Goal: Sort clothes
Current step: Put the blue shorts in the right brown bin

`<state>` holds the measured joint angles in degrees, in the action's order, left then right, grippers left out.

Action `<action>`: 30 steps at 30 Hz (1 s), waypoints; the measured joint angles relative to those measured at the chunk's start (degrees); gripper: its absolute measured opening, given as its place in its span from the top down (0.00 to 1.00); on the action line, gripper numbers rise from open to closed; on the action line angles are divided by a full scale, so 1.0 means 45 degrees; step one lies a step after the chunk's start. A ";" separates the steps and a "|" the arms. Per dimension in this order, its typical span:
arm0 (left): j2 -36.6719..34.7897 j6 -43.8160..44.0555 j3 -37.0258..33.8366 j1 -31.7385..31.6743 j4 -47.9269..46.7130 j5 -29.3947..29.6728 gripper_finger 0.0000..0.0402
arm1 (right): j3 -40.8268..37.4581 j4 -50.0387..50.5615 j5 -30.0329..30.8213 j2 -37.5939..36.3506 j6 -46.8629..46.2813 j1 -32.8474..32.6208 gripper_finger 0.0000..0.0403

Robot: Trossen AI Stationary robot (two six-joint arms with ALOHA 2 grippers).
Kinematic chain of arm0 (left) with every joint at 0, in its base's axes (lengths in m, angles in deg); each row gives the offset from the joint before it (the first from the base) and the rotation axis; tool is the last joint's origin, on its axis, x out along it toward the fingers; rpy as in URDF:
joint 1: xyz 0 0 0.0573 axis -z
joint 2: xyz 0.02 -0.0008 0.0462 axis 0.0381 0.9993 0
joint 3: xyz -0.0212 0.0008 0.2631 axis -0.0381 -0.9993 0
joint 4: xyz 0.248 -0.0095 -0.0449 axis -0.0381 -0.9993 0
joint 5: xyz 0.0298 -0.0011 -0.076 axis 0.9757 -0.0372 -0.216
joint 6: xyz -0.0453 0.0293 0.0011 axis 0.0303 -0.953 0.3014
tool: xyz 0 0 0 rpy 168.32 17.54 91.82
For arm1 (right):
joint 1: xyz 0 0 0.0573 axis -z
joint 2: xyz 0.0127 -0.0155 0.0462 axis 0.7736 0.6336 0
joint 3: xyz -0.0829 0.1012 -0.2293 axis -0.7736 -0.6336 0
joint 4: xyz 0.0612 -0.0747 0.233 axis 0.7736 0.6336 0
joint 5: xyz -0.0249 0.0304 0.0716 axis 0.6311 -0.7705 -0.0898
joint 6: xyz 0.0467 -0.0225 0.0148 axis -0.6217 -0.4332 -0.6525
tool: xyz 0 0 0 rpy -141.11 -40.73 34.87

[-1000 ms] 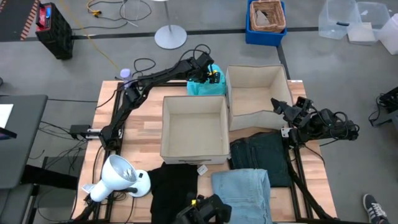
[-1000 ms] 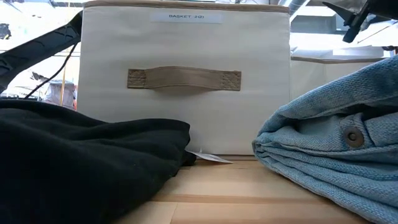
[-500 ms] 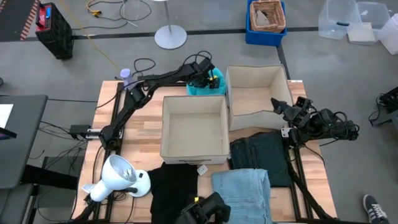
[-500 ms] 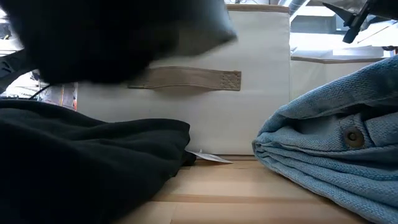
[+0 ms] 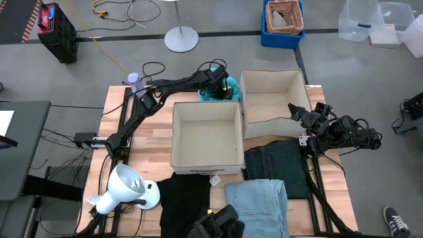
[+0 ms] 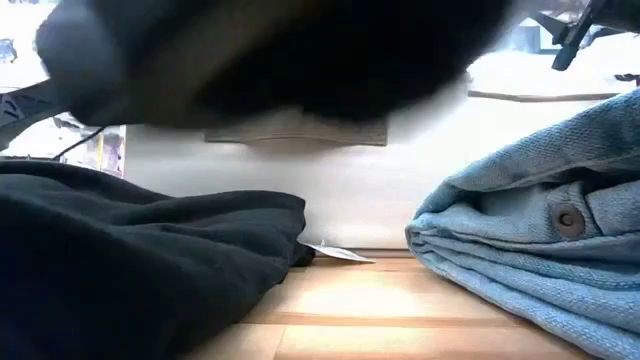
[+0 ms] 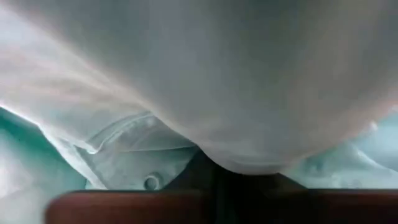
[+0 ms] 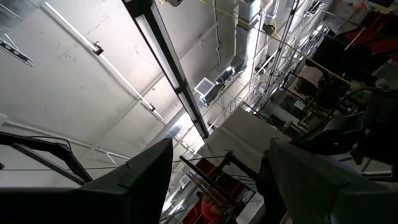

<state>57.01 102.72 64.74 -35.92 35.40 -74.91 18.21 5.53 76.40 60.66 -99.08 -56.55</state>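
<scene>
The teal top [image 5: 213, 93] sits bunched just beyond the near fabric box's [image 5: 205, 137] far wall, with my left gripper [image 5: 221, 82] down on it; its wrist view is filled with pale folds, so I cannot tell how the fingers stand. My right gripper [image 5: 295, 113] waits at the second box's [image 5: 273, 102] right wall, fingers spread. Black garment [image 5: 185, 201], light blue jeans [image 5: 258, 206] and charcoal jeans [image 5: 278, 166] lie on the near box's front side. No readable writing shows.
</scene>
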 joint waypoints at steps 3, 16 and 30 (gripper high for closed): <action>-0.0122 -0.0009 0.0340 -0.0019 0.0182 -0.0060 0.98 | 0.0000 0.0013 0.0000 0.0000 0.0005 0.0001 0.29; -0.1881 -0.1155 0.1819 0.0363 -0.0202 0.0370 1.00 | 0.0000 0.0115 -0.0005 0.0000 0.0010 0.0000 0.29; -0.5739 -0.2697 0.1809 0.0811 -0.0120 0.0421 1.00 | 0.0000 0.0354 0.0067 -0.0002 0.0046 0.0000 0.29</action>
<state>31.19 90.58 72.88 -32.27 34.86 -73.01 18.21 7.13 76.70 60.66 -98.88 -56.55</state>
